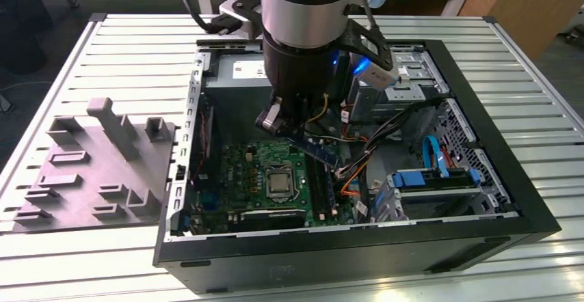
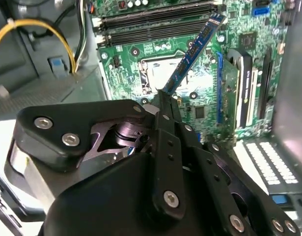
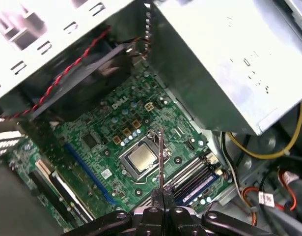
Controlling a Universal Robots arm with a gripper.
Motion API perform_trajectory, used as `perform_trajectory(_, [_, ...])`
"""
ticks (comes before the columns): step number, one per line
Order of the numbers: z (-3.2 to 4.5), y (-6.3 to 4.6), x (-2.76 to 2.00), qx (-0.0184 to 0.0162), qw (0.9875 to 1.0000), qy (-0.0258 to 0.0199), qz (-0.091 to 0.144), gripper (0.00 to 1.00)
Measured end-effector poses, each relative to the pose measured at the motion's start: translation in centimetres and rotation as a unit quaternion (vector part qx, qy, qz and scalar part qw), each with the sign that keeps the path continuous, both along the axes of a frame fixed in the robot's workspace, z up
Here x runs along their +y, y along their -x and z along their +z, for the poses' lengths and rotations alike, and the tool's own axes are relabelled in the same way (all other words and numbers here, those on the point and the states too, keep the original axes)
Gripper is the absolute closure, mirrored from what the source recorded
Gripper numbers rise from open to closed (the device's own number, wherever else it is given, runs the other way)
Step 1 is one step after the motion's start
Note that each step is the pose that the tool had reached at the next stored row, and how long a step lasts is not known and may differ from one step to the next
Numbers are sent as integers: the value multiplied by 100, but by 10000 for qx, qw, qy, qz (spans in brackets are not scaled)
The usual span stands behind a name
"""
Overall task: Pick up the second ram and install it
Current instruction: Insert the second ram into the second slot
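Observation:
My gripper [image 1: 290, 132] hangs inside the open computer case [image 1: 511, 199], shut on the second ram [image 1: 321, 153], a slim blue-green memory stick. In the second wrist view the stick [image 2: 192, 51] juts out from between the fingers [image 2: 166, 105], tilted above the motherboard [image 2: 239, 29]. In the first wrist view it [image 3: 160, 157] appears edge-on, rising from the gripper [image 3: 163, 199] over the processor socket [image 3: 141, 160]. The black memory slots [image 2: 160, 22] lie beyond the stick's tip, and the stick is clear of them. The same slots [image 3: 190, 179] run beside the socket.
A grey plastic holder tray [image 1: 91, 172] lies on the slatted table at the exterior view's left. Inside the case are a metal power supply box [image 3: 224, 64], yellow and orange cables [image 3: 268, 147], blue drive cables [image 1: 438, 158] and a drive cage [image 1: 406, 76].

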State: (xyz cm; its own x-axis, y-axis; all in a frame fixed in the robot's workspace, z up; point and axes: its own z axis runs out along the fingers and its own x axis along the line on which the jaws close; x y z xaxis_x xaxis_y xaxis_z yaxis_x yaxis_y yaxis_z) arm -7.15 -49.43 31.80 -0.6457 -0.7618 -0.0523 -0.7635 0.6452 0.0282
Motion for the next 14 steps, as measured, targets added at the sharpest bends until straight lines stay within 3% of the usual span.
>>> perform_trajectory(3, [-10, 0, 0, 0, 9996, 0, -278, 89])
perform_trajectory(7, [-23, 0, 0, 0, 9980, 0, -637, 89])
perform_trajectory(10, [-33, 0, 0, 0, 9958, 0, -911, 89])
perform_trajectory(14, [-47, 0, 0, 0, 9919, 0, -1272, 89])
